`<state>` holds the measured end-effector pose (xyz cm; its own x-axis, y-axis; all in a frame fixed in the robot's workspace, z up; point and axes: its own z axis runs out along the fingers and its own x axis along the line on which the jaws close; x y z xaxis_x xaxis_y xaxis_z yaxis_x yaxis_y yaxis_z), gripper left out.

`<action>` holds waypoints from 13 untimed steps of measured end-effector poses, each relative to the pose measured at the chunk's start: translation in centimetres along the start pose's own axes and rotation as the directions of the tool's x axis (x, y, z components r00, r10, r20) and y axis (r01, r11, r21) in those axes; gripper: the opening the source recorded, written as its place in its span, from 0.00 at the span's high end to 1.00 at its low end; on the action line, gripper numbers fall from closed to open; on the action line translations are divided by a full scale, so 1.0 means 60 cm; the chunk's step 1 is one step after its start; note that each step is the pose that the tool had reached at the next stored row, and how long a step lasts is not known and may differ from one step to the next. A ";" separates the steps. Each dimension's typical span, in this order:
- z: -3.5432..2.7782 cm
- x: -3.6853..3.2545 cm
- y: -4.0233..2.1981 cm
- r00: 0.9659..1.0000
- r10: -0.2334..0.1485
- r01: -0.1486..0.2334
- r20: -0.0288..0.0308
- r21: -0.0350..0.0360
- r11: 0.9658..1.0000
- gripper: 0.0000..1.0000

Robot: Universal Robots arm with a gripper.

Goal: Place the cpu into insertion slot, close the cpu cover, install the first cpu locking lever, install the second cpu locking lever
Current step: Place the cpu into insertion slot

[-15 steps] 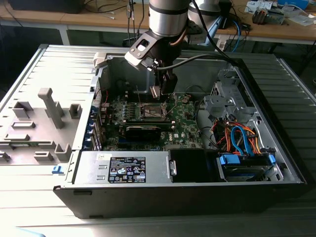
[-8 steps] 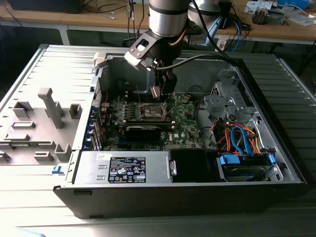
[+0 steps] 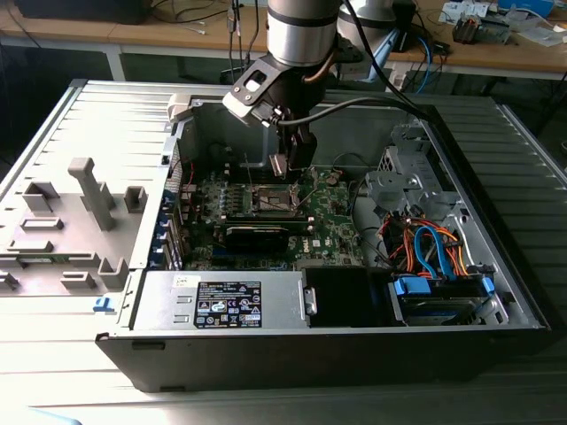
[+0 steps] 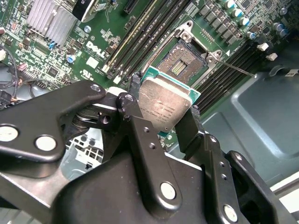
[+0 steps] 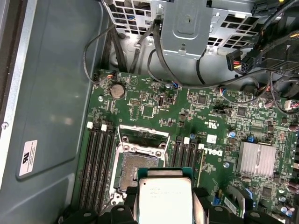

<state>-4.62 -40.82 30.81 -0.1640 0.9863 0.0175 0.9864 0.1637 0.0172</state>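
- The gripper [image 4: 164,99] squeezes the cpu [image 5: 164,200] by two edges.
- The cpu hangs over the open insertion slot [image 4: 185,62].
- It looks light, stiff and easy to break, so the edges seem the safest hold.

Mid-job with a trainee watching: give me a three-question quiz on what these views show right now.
1. What does the claw hold? A) the cpu B) a memory stick C) a cable
2. True or false: the cpu sits in the insertion slot.
3. Fill in: the cpu cover stands ____ (open/closed).
Key: 1 A. 2 False: the slot is empty and the cpu is clamped in the claw. 3 open.
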 end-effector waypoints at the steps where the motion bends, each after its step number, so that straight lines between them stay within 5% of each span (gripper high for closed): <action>1: 0.000 0.000 0.000 1.000 0.002 -0.002 0.000 0.000 1.000 0.45; 13: 0.001 0.000 0.000 1.000 0.017 -0.017 0.000 0.000 1.000 0.45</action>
<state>-4.62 -40.82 30.75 -0.1474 0.9889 0.0175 0.9890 0.1471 0.0171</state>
